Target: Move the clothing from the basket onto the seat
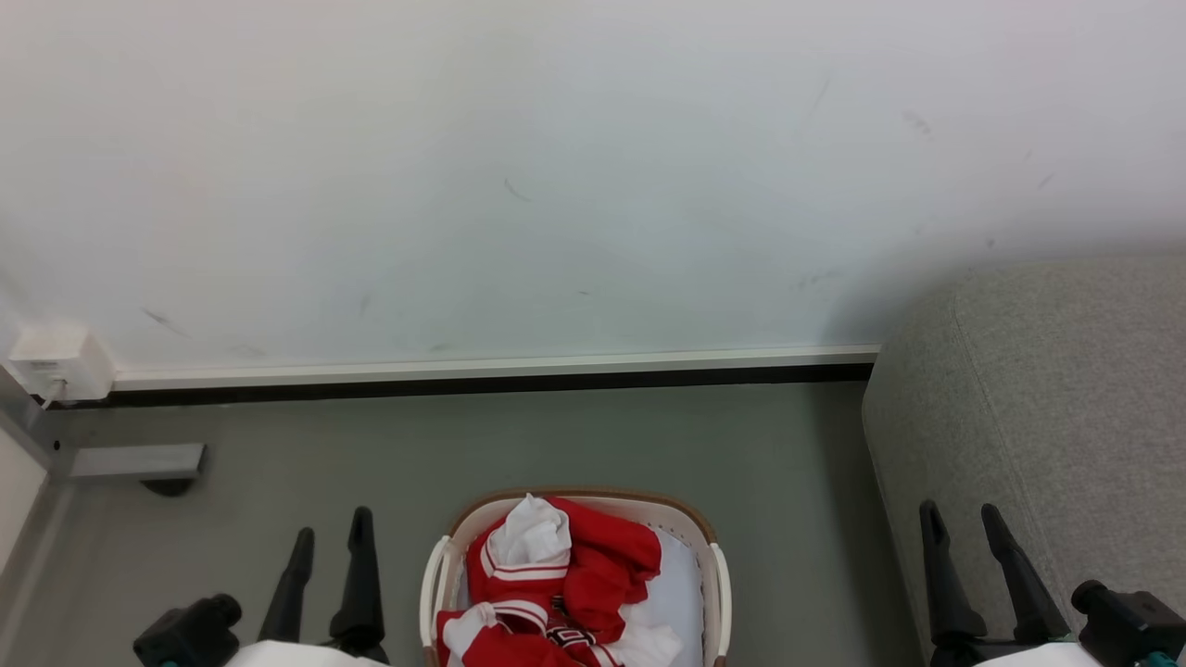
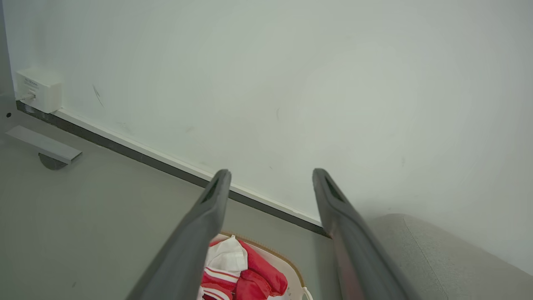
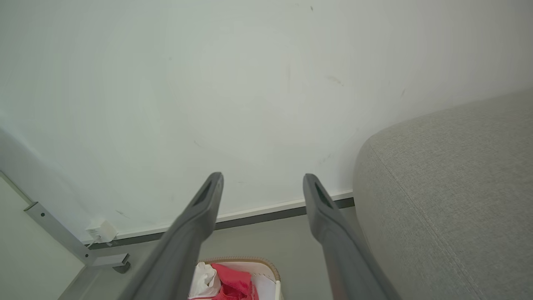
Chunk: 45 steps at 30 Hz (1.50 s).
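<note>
Clothing (image 1: pixel 565 574) heaped in basket (image 1: pixel 718 574), near centre; seat (image 1: pixel 1047 408) to the right. I judge it soft, light and floppy, so I would pinch the raised red-and-white fold at the far end. Left gripper (image 1: pixel 333 522) and right gripper (image 1: pixel 960 509) both spread, empty.

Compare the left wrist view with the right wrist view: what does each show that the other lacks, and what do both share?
Left wrist view, of the two: the left tool, open. Right wrist view, of the two: the right tool, open, and a far larger part of the seat. Both: the red clothing in the basket, the seat's rounded edge, the floor, and the wall box.
</note>
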### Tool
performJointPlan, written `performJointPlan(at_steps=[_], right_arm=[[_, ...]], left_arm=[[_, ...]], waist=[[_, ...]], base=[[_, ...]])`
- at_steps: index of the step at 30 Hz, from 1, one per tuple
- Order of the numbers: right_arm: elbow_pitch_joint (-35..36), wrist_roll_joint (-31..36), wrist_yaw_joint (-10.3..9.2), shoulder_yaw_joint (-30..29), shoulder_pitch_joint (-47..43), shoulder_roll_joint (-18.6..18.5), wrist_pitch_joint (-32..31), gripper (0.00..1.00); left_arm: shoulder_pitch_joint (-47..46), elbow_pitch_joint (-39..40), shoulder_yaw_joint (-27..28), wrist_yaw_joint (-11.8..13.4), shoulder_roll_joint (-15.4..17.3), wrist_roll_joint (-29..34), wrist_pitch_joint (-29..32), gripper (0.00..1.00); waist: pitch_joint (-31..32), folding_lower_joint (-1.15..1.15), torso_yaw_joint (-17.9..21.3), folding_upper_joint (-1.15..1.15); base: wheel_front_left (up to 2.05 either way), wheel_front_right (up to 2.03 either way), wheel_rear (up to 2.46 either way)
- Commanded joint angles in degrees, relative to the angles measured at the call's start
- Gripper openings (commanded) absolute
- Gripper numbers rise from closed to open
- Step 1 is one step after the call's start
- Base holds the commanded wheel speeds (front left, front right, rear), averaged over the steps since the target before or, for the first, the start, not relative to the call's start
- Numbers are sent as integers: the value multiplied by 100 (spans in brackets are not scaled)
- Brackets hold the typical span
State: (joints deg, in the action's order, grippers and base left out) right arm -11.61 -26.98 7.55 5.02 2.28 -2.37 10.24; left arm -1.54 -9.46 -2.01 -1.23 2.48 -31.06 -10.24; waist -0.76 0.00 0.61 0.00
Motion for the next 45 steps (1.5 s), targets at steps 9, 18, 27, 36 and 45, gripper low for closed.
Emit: performJointPlan(at_steps=[9, 18, 27, 36, 45], right_arm=[[71, 428, -9, -9, -45, -62, 160, 100], [55, 694, -10, 8, -63, -66, 261, 100], [-30, 822, -10, 30, -81, -68, 358, 100], [-156, 1058, -11, -7, -104, -71, 458, 100], [-225, 1082, -12, -29, -67, -70, 501, 100]], left_arm=[[54, 1, -39, -16, 50, 546, -161, 100], [92, -22, -52, 13, 53, 953, -272, 100], [137, -55, -32, 6, 57, 1347, -375, 100], [187, -120, -37, 14, 59, 1693, -458, 100], [181, -192, -27, 3, 60, 1863, -493, 100]], waist=[[2, 0, -21, 0], [29, 0, -52, 0], [36, 0, -43, 0], [59, 0, -19, 0], [51, 0, 6, 0]], base=[[0, 0, 0], [0, 0, 0], [0, 0, 0], [0, 0, 0], [0, 0, 0]])
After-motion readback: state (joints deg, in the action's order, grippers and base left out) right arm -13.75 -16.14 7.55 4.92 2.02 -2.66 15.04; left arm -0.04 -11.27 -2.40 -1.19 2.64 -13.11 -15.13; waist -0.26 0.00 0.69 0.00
